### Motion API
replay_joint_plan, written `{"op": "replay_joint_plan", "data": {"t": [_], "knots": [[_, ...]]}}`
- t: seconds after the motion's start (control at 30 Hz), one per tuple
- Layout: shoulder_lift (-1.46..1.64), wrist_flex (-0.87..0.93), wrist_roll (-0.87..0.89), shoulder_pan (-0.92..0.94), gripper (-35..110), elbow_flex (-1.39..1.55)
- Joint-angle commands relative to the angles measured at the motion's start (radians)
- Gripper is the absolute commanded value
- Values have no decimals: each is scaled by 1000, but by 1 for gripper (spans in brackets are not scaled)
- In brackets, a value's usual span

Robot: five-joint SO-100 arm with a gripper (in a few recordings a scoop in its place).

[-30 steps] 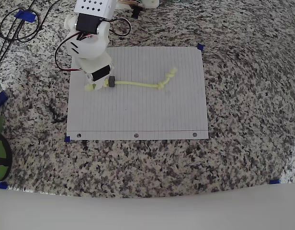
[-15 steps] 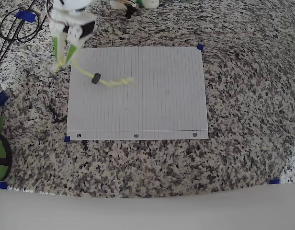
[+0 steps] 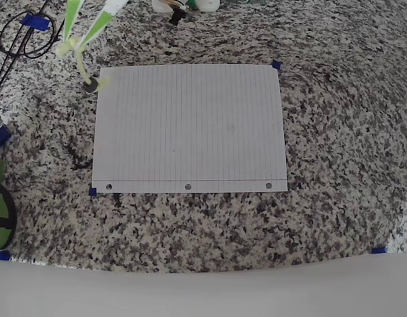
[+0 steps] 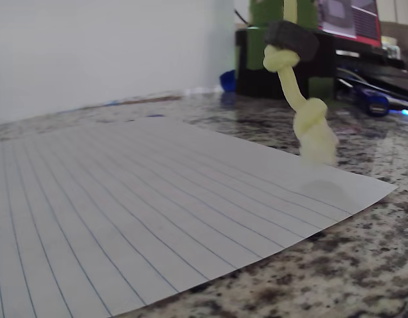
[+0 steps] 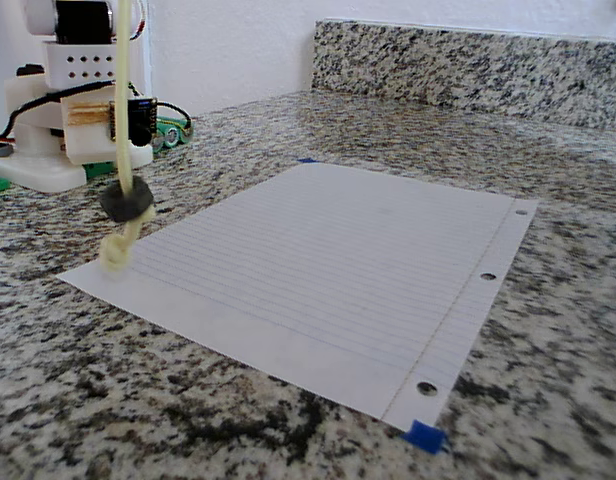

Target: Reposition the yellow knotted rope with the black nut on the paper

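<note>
End effector (image 3: 76, 36) dangles yellow knotted rope (image 5: 120, 150) over paper (image 3: 190, 125) corner.

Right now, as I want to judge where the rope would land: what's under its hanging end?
The yellow knotted rope hangs with the black nut above its lower knot. Under it lies the paper, at its corner, with granite counter alongside. Whether the knot touches the sheet is unclear.

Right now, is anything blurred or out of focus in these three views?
Overhead view: green gripper fingers smeared by motion, paper sharp. Wrist view: hanging yellow knotted rope and black nut soft, close to the lens. Fixed view: rope slightly blurred, paper crisp.
</note>
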Motion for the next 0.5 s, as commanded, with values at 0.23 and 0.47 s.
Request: {"op": "replay_joint_plan", "data": {"t": [0.23,0.47], "knots": [[161,-115,336,-206,0,235],[249,28,353,-433,0,316]]}}
